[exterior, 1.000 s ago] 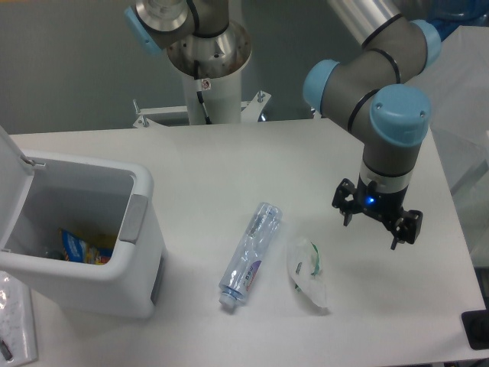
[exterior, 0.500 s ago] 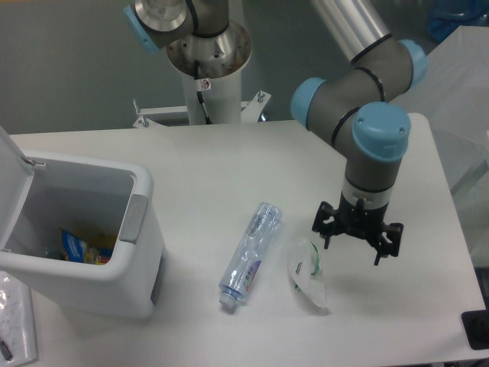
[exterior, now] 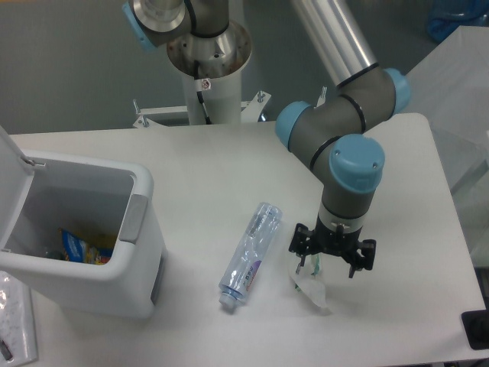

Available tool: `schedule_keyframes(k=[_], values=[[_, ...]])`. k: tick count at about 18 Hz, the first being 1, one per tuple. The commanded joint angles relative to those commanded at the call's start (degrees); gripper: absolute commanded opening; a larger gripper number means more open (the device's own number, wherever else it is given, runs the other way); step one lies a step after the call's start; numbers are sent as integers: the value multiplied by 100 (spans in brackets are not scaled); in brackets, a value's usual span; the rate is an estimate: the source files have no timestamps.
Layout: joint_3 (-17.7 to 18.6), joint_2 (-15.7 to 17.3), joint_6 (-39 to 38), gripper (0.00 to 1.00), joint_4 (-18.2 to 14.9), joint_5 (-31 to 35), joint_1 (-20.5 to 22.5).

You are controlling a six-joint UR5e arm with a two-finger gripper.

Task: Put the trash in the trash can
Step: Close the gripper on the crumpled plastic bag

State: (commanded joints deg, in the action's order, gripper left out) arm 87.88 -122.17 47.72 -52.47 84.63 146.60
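— Where's the gripper (exterior: 331,262) right now?

— Right over the crumpled wrapper (exterior: 310,279), pointing down at the table (exterior: 229,168). Its two fingers (exterior: 299,246) stand wide apart, one on either side of the wrapper's upper end. Nothing is held between them. I can't tell from here whether the tips touch the plastic.

— And the wrapper itself?

— Lying flat on the table, clear-white with green marks, partly hidden under the gripper. Its lower end sticks out toward the front edge.

— The bottle?

— The squashed bottle (exterior: 250,254) lies on its side just left of the wrapper, apart from it, cap end toward the front, label near that end. It sits between the wrapper and the trash can (exterior: 99,260).

— Is the can open?

— Yes, the lid (exterior: 14,164) is tipped up at the left. Inside I can see a blue and yellow wrapper (exterior: 82,246) at the bottom. The can stands at the left side of the table, well apart from the gripper.
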Motion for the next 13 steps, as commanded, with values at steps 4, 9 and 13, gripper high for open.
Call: schedule_keyframes(k=[4,9,13], values=[[36,-114,0,54,-26,404,-149],[9,-132,18,0,-9,458,-150],[-61,-97,9,0,-9,396,-150]])
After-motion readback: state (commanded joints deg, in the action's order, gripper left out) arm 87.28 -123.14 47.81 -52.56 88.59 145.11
